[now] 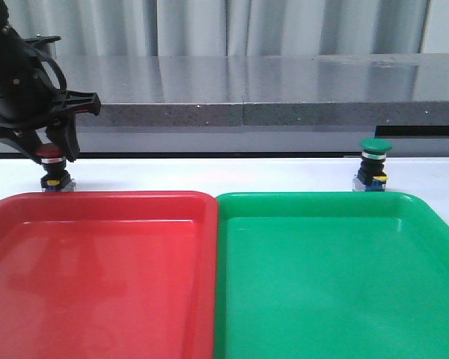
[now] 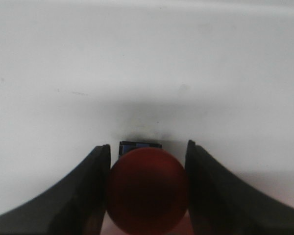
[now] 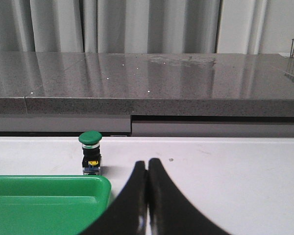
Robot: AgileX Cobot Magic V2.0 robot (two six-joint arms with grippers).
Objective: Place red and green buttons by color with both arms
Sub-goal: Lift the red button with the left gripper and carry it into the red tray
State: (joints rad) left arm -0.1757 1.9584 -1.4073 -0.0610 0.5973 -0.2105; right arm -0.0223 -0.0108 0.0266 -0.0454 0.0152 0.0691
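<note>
Left gripper [image 1: 49, 149] straddles the upright red button [image 2: 148, 188] just behind the red tray [image 1: 97, 206]; fingers flank the cap, seemingly touching. Right gripper [image 3: 147, 169], fingers pressed together and empty, sits right of the green button [image 3: 90, 152].

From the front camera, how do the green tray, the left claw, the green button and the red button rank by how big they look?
1. Green tray, by far the largest.
2. Left claw, far back at the table's left.
3. Green button and red button: both small and equally far; the claw hides part of the red one, so I won't rank them.
</note>
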